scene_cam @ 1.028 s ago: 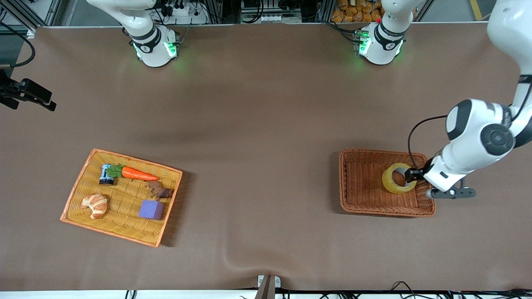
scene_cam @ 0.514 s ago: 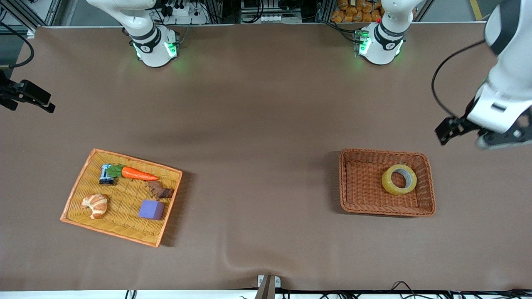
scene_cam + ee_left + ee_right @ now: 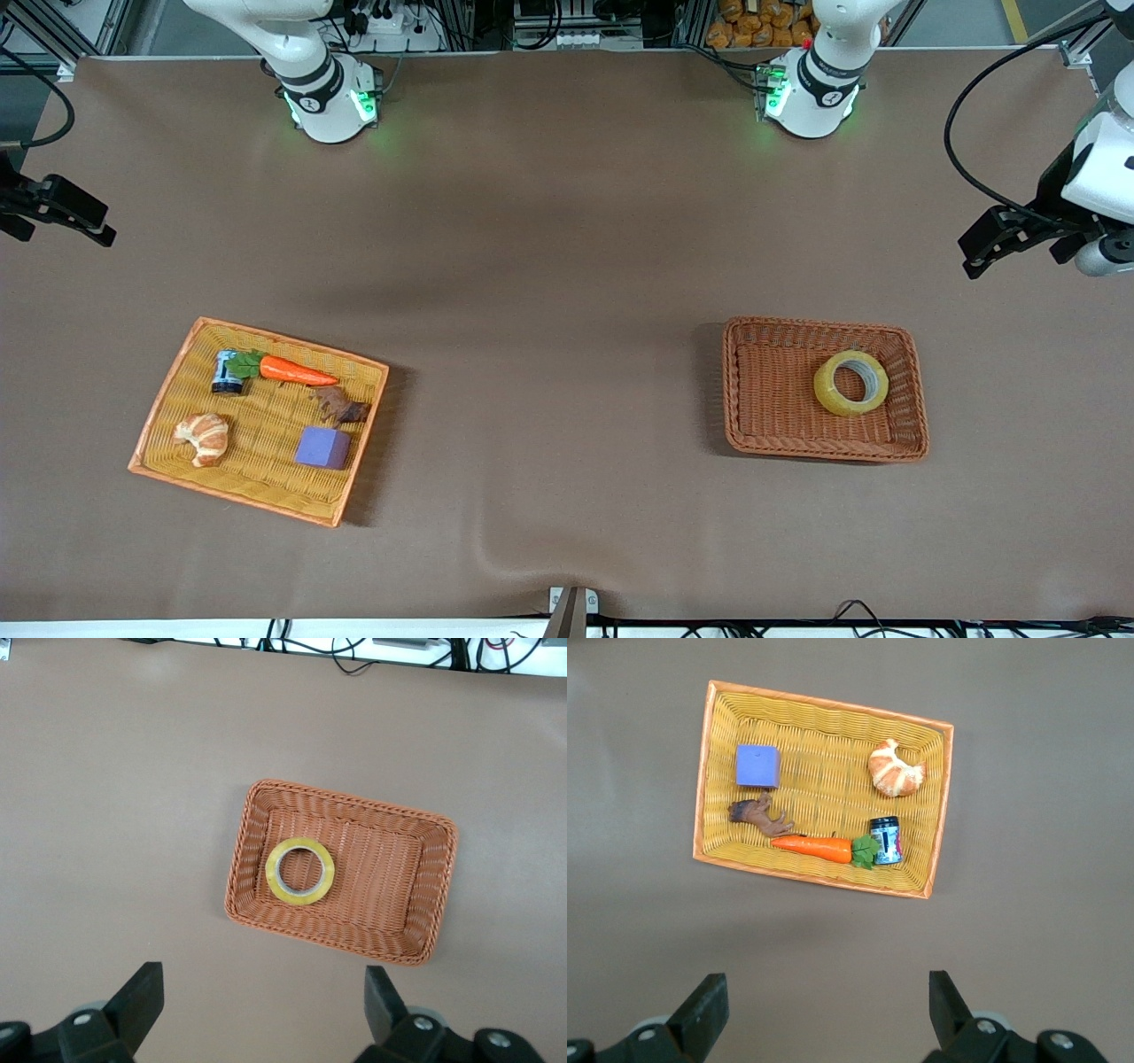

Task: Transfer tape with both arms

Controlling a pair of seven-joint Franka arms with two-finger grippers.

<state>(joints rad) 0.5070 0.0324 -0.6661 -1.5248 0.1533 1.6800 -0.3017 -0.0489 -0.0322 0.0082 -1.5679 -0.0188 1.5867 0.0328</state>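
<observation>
- Lying flat in the brown wicker basket (image 3: pixel 735 390), the tape (image 3: pixel 850 383) sits toward the basket end closer to the left arm's end of the table (image 3: pixel 567 266), touched by no gripper.
- The left gripper (image 3: pixel 997 245) hangs in the air over the table edge at that end, its 2 fingers (image 3: pixel 137 1001) spread wide and holding nothing.
- The right gripper (image 3: pixel 62 213) is raised over the other end of the table, fingers also wide apart and holding nothing.
- Below it the yellow basket (image 3: pixel 168 390) holds 5 things: a carrot (image 3: pixel 297 371), a small can (image 3: pixel 226 372), a croissant (image 3: pixel 203 438), a purple cube (image 3: pixel 322 447) and a brown figure (image 3: pixel 341 407).
</observation>
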